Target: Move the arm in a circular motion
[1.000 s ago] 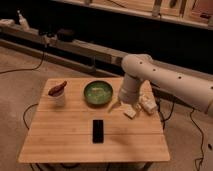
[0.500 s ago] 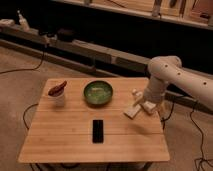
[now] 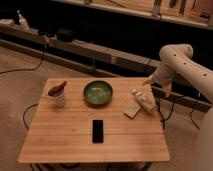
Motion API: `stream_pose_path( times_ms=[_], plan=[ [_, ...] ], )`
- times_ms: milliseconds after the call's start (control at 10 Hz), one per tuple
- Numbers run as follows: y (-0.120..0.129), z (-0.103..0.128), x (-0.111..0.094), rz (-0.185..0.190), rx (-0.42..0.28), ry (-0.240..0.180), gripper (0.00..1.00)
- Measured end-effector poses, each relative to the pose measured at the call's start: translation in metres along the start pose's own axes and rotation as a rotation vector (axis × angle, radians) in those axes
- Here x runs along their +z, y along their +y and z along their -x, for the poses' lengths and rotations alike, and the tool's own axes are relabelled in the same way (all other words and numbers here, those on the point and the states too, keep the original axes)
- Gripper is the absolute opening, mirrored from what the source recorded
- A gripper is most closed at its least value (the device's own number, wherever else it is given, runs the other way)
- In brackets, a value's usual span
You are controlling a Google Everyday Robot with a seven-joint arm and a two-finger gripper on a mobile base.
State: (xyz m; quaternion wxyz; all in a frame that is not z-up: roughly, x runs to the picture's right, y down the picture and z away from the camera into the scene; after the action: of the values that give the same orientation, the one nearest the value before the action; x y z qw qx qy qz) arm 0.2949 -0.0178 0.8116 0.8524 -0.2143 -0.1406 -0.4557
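The arm [image 3: 181, 60] is reaching in from the right, bending at its bulbous joint above the wooden table's [image 3: 60, 142] far right corner; the gripper [image 3: 148, 81] is hanging just past that edge, and whether its prongs are apart or together I cannot tell. To circle well, it should be sweeping at a steady height, passing above the wrapped snack [image 3: 140, 103] lying nearest. The green bowl [image 3: 98, 92], the white cup [image 3: 58, 97] and the black phone [image 3: 97, 131] are sitting farther left; open room is lying off the right edge, while dark shelving [image 3: 115, 30] is closing in behind.
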Motion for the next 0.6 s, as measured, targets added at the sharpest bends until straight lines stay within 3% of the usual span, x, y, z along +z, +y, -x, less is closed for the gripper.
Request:
stream_pose_path(
  times_ms=[200,300,500,600],
  plan=[
    [-0.042,-0.02,0.001,-0.041,-0.083,0.078,0.8],
    [-0.078,-0.016,0.007,-0.06,-0.157,0.108,0.8],
    [-0.144,0.022,0.023,-0.081,-0.309,0.116,0.8],
    [-0.171,0.058,0.029,-0.087,-0.395,0.093,0.8]
  ],
)
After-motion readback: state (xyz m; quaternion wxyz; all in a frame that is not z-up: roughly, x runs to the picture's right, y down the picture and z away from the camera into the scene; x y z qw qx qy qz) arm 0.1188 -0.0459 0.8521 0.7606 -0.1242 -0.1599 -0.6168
